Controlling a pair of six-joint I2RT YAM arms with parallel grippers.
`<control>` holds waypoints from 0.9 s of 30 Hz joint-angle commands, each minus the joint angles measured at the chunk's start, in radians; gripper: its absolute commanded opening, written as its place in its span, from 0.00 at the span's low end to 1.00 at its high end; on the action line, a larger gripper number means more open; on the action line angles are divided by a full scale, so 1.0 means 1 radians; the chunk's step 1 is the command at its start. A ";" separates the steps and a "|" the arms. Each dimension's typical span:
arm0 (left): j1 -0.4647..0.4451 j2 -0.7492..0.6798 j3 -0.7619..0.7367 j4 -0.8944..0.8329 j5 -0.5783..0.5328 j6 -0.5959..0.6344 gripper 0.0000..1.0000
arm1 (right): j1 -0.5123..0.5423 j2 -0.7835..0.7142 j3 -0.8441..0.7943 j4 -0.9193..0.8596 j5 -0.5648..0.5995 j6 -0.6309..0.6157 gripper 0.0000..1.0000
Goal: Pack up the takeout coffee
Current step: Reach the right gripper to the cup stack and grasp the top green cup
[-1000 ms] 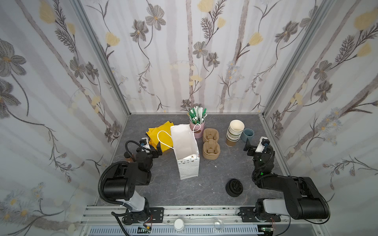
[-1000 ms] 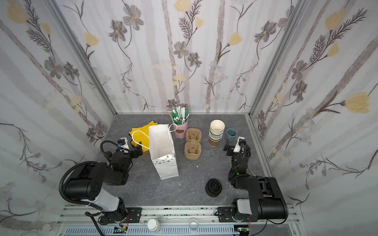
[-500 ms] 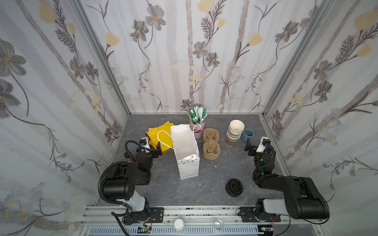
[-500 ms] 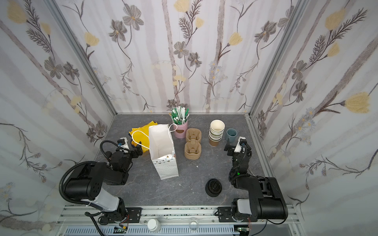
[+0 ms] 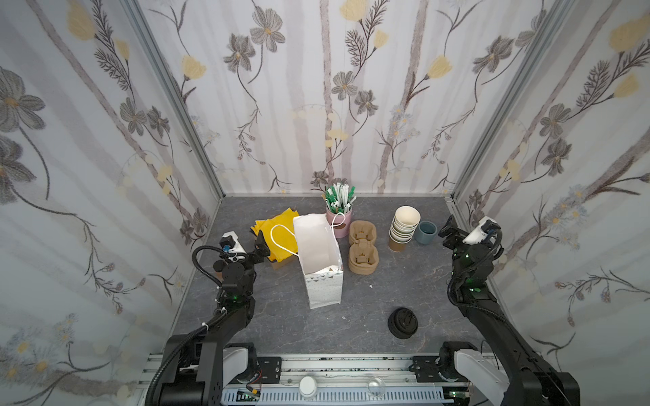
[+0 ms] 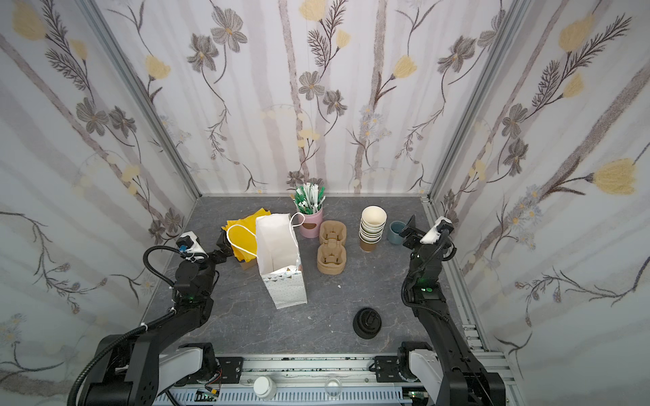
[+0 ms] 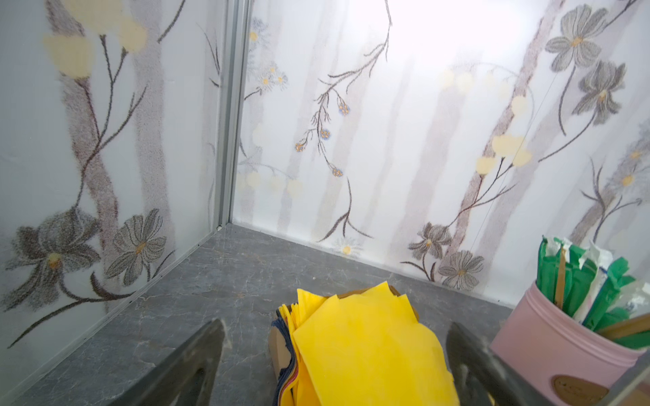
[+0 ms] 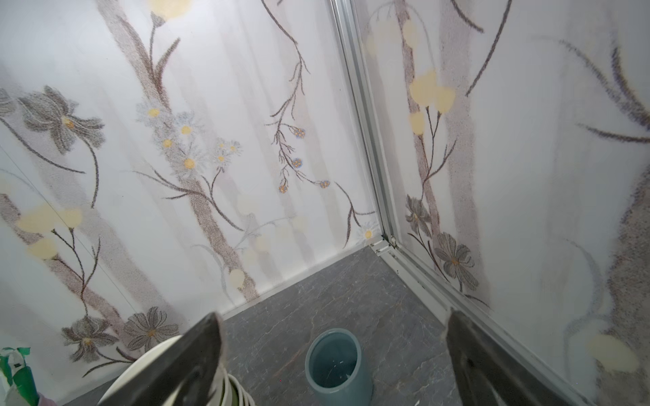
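Note:
The takeout coffee does not clearly show in any view; a small brown bit (image 5: 217, 268) peeks out behind my left arm, and I cannot tell what it is. A white paper bag (image 5: 318, 246) (image 6: 278, 246) stands open mid-table. My left gripper (image 5: 260, 246) (image 6: 225, 246) (image 7: 336, 325) is open and empty, just in front of the yellow napkin stack (image 7: 365, 344). Over by the right wall, my right gripper (image 5: 446, 230) (image 6: 409, 228) (image 8: 334, 316) is also open and empty, facing an empty blue-grey cup (image 8: 337, 365) (image 5: 425, 232).
A pile of black lids (image 5: 403, 322) lies front right. A stack of lidless brown cups (image 5: 404, 225) stands beside the blue-grey cup. One moulded two-cup carrier sits right of the bag. A pink jar of stirrers (image 5: 339, 214) stands at the back.

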 commanded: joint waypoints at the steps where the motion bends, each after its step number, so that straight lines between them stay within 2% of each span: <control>1: 0.001 -0.048 0.062 -0.260 -0.042 -0.181 1.00 | 0.005 0.014 0.088 -0.369 -0.136 0.106 0.92; 3: 0.003 -0.071 0.091 -0.331 0.033 -0.208 1.00 | 0.010 0.042 0.162 -0.490 -0.200 0.121 0.89; 5: 0.002 -0.100 0.104 -0.387 0.054 -0.266 1.00 | 0.031 0.070 0.235 -0.585 -0.226 0.130 0.87; 9: 0.002 -0.172 0.095 -0.457 0.111 -0.341 1.00 | 0.102 0.135 0.357 -0.741 -0.173 0.160 0.85; 11: 0.002 -0.210 0.094 -0.509 0.138 -0.358 1.00 | 0.116 0.173 0.410 -0.785 -0.158 0.185 0.83; 15: 0.000 -0.291 0.081 -0.601 0.182 -0.388 1.00 | 0.123 0.275 0.533 -0.854 -0.147 0.243 0.73; 21: 0.001 -0.378 0.066 -0.714 0.201 -0.384 1.00 | 0.156 0.431 0.691 -0.922 -0.144 0.254 0.67; 27: 0.001 -0.445 0.075 -0.801 0.228 -0.358 1.00 | 0.204 0.549 0.793 -0.989 -0.019 0.246 0.55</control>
